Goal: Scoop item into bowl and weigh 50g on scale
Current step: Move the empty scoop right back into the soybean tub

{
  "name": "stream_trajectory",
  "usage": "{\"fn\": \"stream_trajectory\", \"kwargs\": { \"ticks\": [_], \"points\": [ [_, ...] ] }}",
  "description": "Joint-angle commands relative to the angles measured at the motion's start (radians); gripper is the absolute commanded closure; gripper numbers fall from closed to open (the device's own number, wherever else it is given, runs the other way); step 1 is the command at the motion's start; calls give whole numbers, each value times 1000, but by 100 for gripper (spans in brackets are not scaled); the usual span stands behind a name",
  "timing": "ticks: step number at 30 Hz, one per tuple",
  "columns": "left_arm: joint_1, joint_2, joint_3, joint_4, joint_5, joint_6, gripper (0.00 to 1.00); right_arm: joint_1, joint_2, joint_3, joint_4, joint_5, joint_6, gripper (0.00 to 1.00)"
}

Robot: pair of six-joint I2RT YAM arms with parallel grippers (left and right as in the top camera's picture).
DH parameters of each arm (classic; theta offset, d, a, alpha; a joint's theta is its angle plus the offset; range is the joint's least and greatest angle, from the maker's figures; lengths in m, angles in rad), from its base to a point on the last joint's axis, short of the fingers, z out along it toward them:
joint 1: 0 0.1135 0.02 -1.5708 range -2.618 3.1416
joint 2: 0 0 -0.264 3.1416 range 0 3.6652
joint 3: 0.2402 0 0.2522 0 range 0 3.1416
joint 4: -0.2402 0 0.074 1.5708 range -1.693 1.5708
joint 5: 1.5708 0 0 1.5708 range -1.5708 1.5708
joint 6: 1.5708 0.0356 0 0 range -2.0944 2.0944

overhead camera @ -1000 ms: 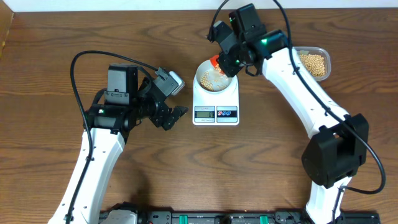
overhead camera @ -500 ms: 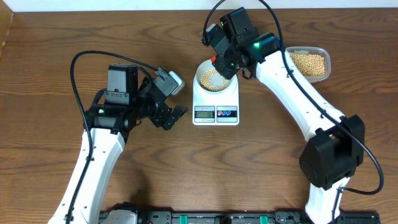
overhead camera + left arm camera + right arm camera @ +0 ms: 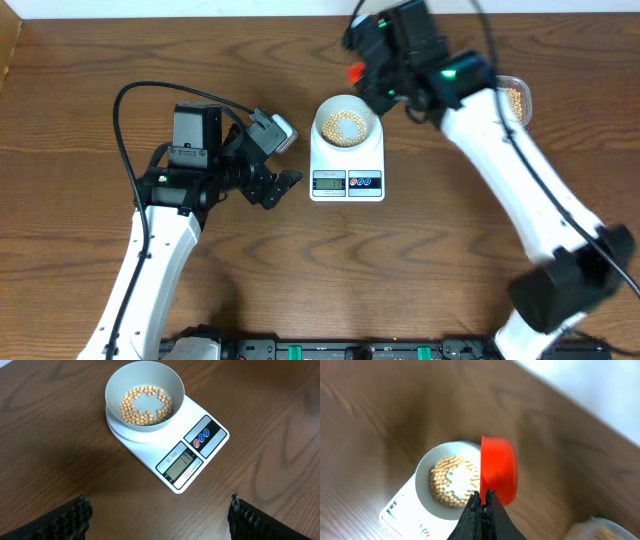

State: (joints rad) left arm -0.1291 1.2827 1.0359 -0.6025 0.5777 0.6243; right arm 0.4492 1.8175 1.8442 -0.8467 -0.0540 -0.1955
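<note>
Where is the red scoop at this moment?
In the overhead view the red scoop is held by the right gripper, just beyond the far right rim of the bowl on the scale.

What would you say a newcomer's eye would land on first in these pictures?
The bright red plastic scoop, pinched in the right gripper, stands out over the brown wooden table's far side. Next comes the small pale grey bowl of round tan beans, sitting on the flat white digital scale mid-table.

Dark wooden table [image 3: 80,280], white scale [image 3: 347,182] near its middle, clear plastic container [image 3: 526,98] towards the right
</note>
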Motion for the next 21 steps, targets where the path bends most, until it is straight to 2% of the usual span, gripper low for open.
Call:
{"fn": "stream_trajectory", "kwargs": {
  "ticks": [1,9,17,21],
  "points": [
    [-1,-2,-7,-2,13,-13,11,-52,-57,2,-3,139,118,99],
    [-1,-2,-7,-2,13,-13,10,-172,-71,1,-30,350,251,99],
    [-1,-2,-7,-2,13,-13,11,-315,-56,-2,-90,383,364,99],
    [-1,-2,-7,-2,13,-13,11,-357,-19,-3,-116,393,372,99]
  ]
}}
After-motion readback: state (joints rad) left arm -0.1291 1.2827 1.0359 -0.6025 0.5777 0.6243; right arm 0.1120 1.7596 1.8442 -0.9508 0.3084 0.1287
